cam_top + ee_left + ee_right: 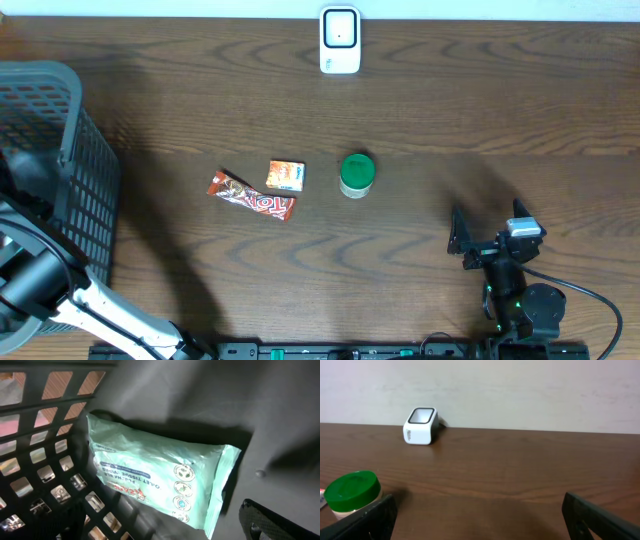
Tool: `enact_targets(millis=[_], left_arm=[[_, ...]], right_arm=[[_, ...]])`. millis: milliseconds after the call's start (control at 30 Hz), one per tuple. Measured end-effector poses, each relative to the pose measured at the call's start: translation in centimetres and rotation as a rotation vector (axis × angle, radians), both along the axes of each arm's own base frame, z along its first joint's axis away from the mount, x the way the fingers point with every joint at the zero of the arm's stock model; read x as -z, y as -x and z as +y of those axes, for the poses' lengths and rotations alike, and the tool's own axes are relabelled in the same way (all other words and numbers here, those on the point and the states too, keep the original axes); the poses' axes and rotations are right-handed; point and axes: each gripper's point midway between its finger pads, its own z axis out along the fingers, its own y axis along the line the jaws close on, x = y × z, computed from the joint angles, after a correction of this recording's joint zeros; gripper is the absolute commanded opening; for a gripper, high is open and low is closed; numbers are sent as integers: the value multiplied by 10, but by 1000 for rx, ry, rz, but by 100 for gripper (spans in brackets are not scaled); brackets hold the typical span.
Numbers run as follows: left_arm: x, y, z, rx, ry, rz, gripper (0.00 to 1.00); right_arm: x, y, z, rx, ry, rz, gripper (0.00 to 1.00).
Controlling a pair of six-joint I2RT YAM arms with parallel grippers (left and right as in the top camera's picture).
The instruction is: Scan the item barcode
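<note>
Step, likely: pick-up. Left jaws spread above wipes pack (160, 482) inside basket (92, 170); right jaws spread, idle. Next: pinch pack, carry to far scanner (340, 40).

table (480, 110): dark brown, with a wavy wood grain we see all over
scanner (340, 40): white shell, pale window with a black rim
jar (356, 174): bright green lid over a pale body
small packet (285, 175): orange and white
wrapper (252, 196): red-orange with white letters (we cannot read them)
basket (60, 130): dark grey, open square lattice
tissue pack (155, 480): mint green, white label, red lettering, round green emblems
wall (520, 390): off-white, plain
</note>
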Motion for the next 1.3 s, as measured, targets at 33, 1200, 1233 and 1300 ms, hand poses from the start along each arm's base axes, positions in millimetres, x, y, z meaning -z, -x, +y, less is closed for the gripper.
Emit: enact_targets(millis=[33, 1200, 1233, 1300], left_arm=[[0, -2, -1, 6, -2, 1, 98], [19, 39, -3, -20, -330, 255, 98], [19, 42, -2, -34, -336, 257, 98], [19, 46, 1, -58, -348, 254, 98]], right_arm=[[0, 0, 0, 0, 0, 0, 99], [0, 0, 0, 0, 0, 0, 99], [0, 0, 0, 0, 0, 0, 99], [0, 0, 0, 0, 0, 0, 99]])
